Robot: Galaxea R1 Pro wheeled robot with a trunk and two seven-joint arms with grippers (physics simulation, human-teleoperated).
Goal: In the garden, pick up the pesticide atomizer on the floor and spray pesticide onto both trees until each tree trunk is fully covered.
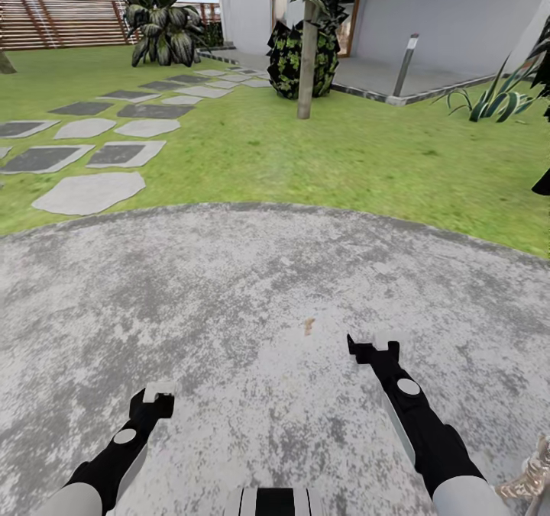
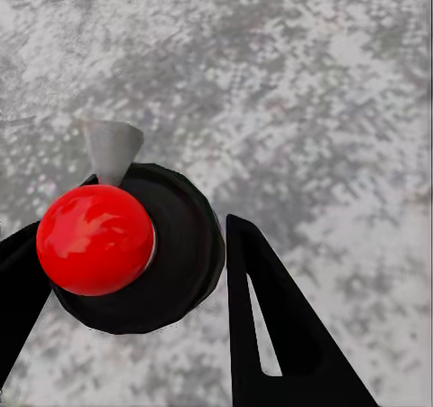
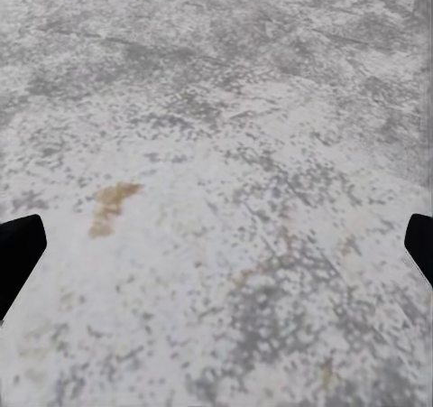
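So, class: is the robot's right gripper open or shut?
Open: in the right wrist view the right gripper's black fingertips sit far apart over bare grey speckled pavement.

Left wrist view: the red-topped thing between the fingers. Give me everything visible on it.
It looks like the pesticide atomizer, seen from above: a glossy red ball on top, a round black body under it that looks like smooth plastic, and a grey cone-shaped nozzle sticking out on one side. It sits between the left gripper's two black fingers; one finger overlaps its edge, the other stands close, but contact can't be confirmed. Beneath it is mottled grey paving. Whether it rests on the paving or is lifted can't be told.
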